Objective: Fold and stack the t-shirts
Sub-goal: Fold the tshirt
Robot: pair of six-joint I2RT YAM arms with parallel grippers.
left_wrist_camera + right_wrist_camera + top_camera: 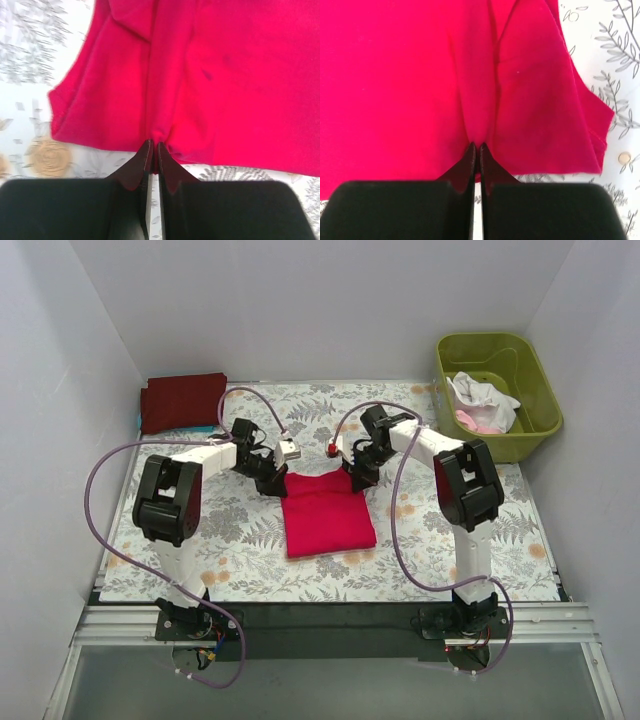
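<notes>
A bright crimson red t-shirt lies folded on the floral table cloth in the middle. My left gripper is shut on its far left edge; the cloth is pinched between the jaws in the left wrist view, red shirt. My right gripper is shut on its far right edge, pinched in the right wrist view, red shirt. A dark maroon folded shirt lies at the far left corner. White and pale pink shirts sit in the tub.
The olive-green plastic tub stands at the far right beside the table cloth. White walls close in on the left, back and right. The small red-and-white object just beyond the red shirt is part of my right gripper.
</notes>
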